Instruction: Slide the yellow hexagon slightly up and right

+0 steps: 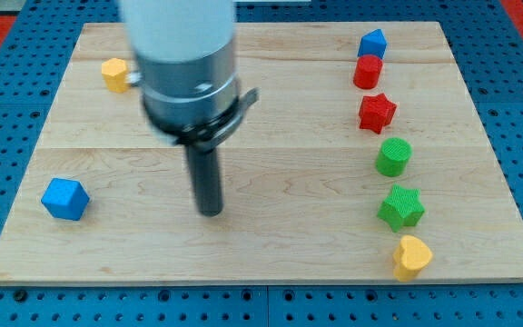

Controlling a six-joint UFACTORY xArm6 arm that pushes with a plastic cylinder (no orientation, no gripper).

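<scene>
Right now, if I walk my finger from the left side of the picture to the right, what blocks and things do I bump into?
Blue block → yellow hexagon → my tip → then the right-hand column of blocks, too closely stacked to order.

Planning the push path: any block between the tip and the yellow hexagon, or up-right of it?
No block visible either way. My tip rests on bare board, below and right of the yellow hexagon. The arm's body hides the board just right of the hexagon, so that patch can't be checked.
</scene>
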